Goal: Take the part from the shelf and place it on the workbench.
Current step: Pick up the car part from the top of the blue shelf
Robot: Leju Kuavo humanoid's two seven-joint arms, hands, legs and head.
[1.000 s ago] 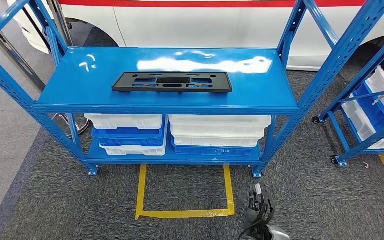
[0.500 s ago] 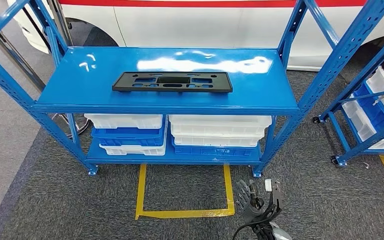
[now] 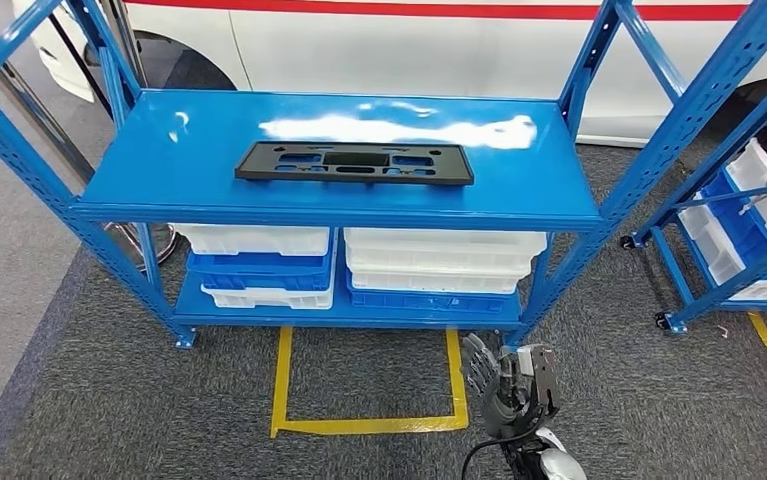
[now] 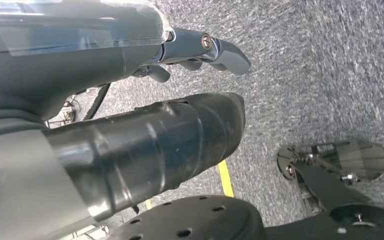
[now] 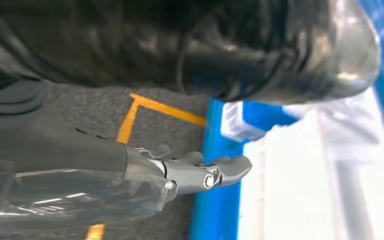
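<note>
— Where's the part?
— The flat black slotted panel (image 3: 354,163) lies lengthwise in the middle of the blue shelf's top deck (image 3: 159,170), nothing touching it.
— And below it?
— White and blue bins (image 3: 444,268) stacked on the lower deck; yellow floor tape (image 3: 281,385) marks a box on the grey carpet in front.
— The hands?
— The right hand (image 3: 512,385) is low, in front of the shelf's right foot, fingers (image 5: 230,169) spread, holding nothing. The left hand (image 4: 144,150) hangs over the carpet, its fingers (image 4: 220,50) straight and apart, nothing in it.
</note>
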